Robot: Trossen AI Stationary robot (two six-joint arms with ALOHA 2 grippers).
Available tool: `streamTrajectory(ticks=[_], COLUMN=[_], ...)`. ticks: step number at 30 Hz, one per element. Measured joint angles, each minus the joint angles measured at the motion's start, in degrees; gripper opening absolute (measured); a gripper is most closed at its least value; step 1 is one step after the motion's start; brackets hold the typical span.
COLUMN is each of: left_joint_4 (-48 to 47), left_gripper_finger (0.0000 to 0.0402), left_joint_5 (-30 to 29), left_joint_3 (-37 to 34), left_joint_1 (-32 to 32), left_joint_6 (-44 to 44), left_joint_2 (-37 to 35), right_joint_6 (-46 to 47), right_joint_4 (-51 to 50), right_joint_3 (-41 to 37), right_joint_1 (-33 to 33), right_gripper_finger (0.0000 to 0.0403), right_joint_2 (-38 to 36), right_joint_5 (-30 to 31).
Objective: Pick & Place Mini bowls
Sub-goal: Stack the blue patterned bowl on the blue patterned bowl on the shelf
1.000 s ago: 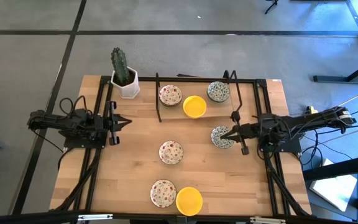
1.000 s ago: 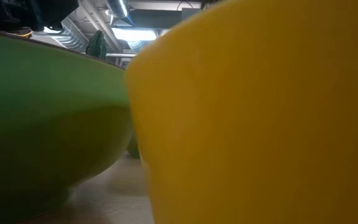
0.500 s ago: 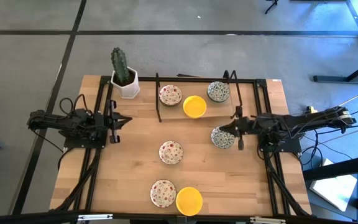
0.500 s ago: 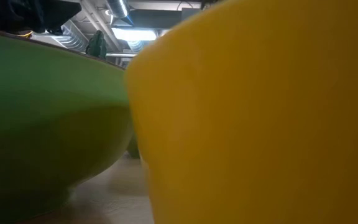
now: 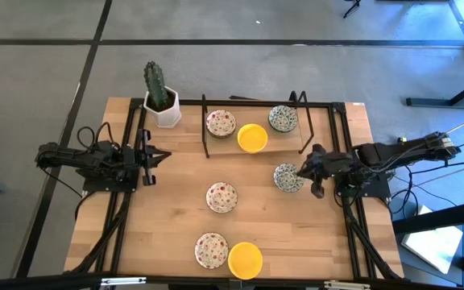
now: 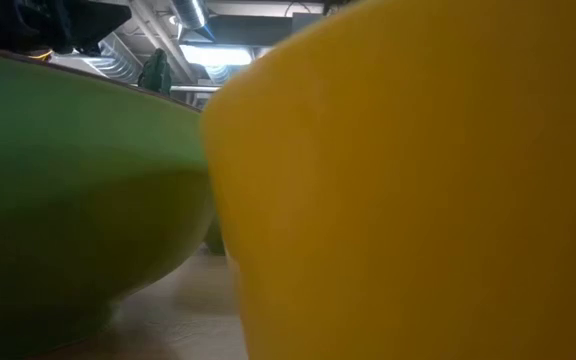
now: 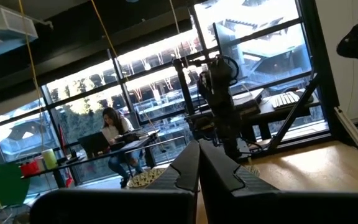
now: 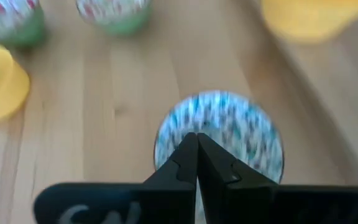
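With fingers pressed together and empty, right gripper (image 5: 300, 171) moving well above green-grey patterned mini bowl (image 5: 287, 177) at table (image 5: 176, 169) right-centre; left gripper (image 5: 164, 155), jaws likewise closed, parked at left edge.

Right end effector (image 5: 305, 171) rotated, pulled back slightly; now over green-patterned mini bowl's (image 5: 287, 177) right rim.
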Motion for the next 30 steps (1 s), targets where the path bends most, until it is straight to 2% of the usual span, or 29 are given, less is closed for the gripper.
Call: streamTrajectory(ticks=[5,9,11,16,21,25,30], left_joint_4=[0.0,0.0,0.0,0.0,-0.1,-0.1,-0.1], left_gripper_finger=[0.0002,0.0005,0.0007,0.0005,0.0004,0.0007,0.0006], left_joint_5=[0.0,0.0,0.0,0.1,0.2,0.2,0.2], left_joint_3=[0.0,0.0,0.0,0.0,0.0,0.0,0.0], left_joint_1=[0.0,0.0,0.0,0.0,0.0,0.0,0.0], left_joint_6=[0.0,0.0,0.0,0.0,0.0,-0.2,-0.4], left_joint_2=[0.0,0.0,0.0,0.0,0.0,0.0,0.0], right_joint_6=[9.3,14.2,15.1,15.4,18.3,20.2,18.8], right_joint_4=[-13.5,-20.7,-22.0,-22.3,-23.2,-24.6,-24.8], right_joint_3=[7.2,12.8,14.9,18.0,18.3,18.3,18.3], right_joint_1=[3.0,3.8,3.8,3.8,3.5,3.1,2.8], right_gripper_finger=[0.0005,0.0005,0.0005,0.0009,0.0033,0.0064,0.0122], right_joint_2=[7.6,12.9,15.1,19.9,23.7,27.1,31.0], right_joint_5=[1.0,8.4,9.2,5.8,3.2,-2.1,-0.4])
